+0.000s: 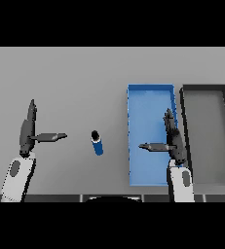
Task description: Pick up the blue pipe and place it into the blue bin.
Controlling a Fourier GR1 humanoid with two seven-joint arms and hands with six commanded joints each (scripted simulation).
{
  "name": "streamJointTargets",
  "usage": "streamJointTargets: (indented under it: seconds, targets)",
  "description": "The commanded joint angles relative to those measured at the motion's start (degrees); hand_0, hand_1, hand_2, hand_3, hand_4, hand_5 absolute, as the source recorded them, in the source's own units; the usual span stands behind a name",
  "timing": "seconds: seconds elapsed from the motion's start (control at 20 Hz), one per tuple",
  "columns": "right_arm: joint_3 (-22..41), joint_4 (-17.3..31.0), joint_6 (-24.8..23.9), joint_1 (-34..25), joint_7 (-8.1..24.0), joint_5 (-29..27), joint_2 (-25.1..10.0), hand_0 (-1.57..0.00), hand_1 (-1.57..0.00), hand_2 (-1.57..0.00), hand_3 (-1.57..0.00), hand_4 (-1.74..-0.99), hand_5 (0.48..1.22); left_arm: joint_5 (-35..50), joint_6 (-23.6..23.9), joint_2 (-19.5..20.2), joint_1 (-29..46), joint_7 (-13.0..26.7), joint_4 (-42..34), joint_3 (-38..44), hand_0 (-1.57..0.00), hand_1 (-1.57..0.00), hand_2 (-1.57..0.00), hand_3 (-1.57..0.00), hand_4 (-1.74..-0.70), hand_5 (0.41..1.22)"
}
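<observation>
— Where's the blue pipe (97,142) right now?

— Standing upright on the grey table (75,78), roughly in the middle, between the two arms. Nothing is touching it. The blue bin (129,141) sits just to its right, and a dark bin (184,136) stands right beside that one.

— And the hands?

— Both are open and holding nothing, fingers straight, thumbs sticking out sideways. The left hand (26,133) hovers near the pipe on its left. The right hand (175,143) hangs over the right edge of the blue bin.

— So what could go wrong from here?

— I'd say the pipe is the risk. It's round and short, so a clumsy nudge from stiff fingers could send it toppling over instead of into the grip. If the right hand goes for it, it has to cross over the bin, and a low pass might catch the near wall and shove the bin along. And with those two bins side by side, a drop let go too far right could land in the dark one.
</observation>
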Motion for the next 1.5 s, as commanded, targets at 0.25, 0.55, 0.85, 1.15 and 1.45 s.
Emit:
streamJointTargets:
  seconds: [0.25,0.55,0.85,1.15,1.45]
  targets:
    - [-0.7,1.1,0.3,-0.9,0.3,-0.4,-0.7,0.0,0.0,0.0,0.0,-1.205,0.629,-0.2,0.2,-0.5,-0.3,-0.5,0.4,-0.2,0.0,0.0,0.0,0.0,-0.97,0.593]
    - [4.6,-7.1,1.9,5.7,-6.5,9.8,-8.2,0.0,0.0,0.0,0.0,-1.196,0.623,-1.4,-14.8,8.8,2.2,-9.3,2.6,-3.2,0.0,0.0,0.0,0.0,-0.96,0.595]
    - [4.5,-7.2,2.5,5.8,-6.4,9.7,-9.1,0.0,0.0,0.0,0.0,-1.18,0.617,0.6,-22.8,13.1,5.6,-11.1,-2.8,-5.5,0.0,0.0,0.0,0.0,-1.01,0.561]
    - [4.6,-7.4,2.4,5.6,-5.7,10.0,-9.1,0.0,0.0,0.0,0.0,-1.174,0.618,-2.7,-26.1,10.6,6.8,-6.2,-8.3,-13.6,0.0,0.0,0.0,0.0,-1.13,0.485]
    - [4.6,-7.5,2.3,5.8,-5.1,9.7,-8.5,0.0,0.0,0.0,0.0,-1.213,0.625,-6.7,-26.2,4.8,4.3,-4.0,-6.2,-18.9,0.0,0.0,0.0,0.0,-1.15,0.451]
